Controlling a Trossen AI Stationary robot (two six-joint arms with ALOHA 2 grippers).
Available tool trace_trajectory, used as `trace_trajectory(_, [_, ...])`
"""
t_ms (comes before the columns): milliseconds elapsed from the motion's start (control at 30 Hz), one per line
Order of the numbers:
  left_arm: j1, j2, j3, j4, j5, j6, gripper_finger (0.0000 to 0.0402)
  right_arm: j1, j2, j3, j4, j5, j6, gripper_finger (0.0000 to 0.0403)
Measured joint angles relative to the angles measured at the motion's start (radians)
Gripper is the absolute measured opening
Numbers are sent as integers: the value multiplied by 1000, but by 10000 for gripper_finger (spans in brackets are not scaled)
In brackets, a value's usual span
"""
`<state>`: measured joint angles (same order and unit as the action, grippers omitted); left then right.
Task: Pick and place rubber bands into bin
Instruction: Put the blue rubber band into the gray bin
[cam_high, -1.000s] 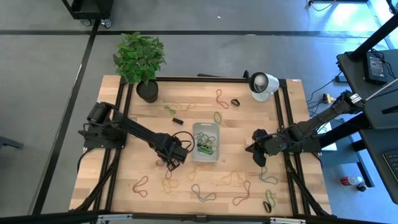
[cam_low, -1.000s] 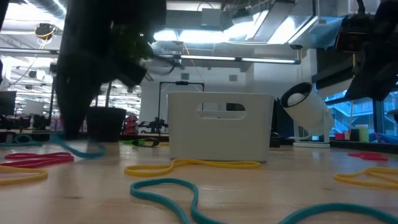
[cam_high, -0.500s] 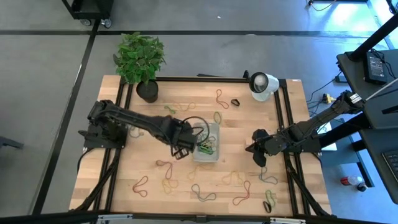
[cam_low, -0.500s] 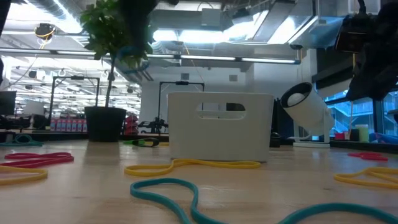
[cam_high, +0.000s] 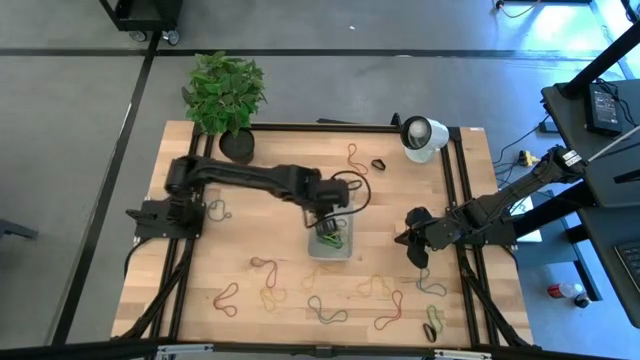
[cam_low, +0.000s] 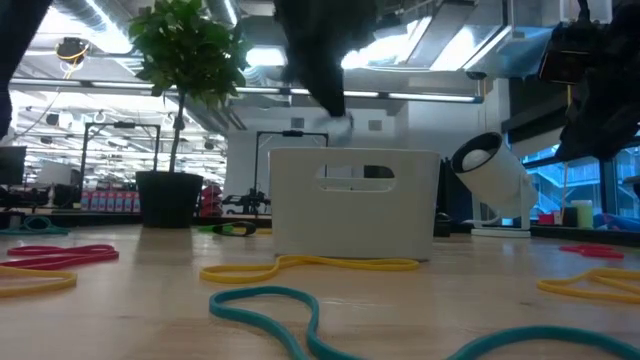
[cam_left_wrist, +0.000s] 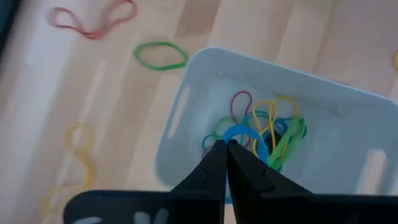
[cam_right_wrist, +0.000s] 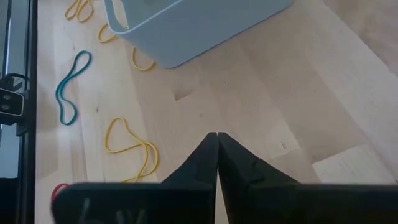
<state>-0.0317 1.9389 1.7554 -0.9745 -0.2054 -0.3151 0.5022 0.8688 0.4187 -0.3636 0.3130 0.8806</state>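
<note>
The left tool (cam_left_wrist: 225, 144) hangs right over the bin (cam_left_wrist: 186, 99), pinched tight on a blue rubber band (cam_left_wrist: 247, 137). To do this step well, it should stay over the middle of the bin, let go, and lift straight up so the band does not stick.

Under the left tool, about five rubber bands (cam_high: 331, 238) lie in a heap inside the one bin; they are too tangled to count for sure. Around the bin, about a dozen more lie loose on the surface (cam_high: 240, 250).

Well off to the side, the right tool (cam_high: 413, 243) waits, pressed together and holding nothing.
</note>
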Motion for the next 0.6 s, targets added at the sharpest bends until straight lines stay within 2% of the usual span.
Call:
trace_trajectory(167, [23,106,0,34,70,15,2,0,0,0,-1,0,0,15])
trace_trajectory(300, [23,176,-1,36,88,15,9,0,0,0,-1,0,0,16])
trace_trajectory(600, [20,207,-1,41,89,-13,85,0,0,0,-4,0,0,16])
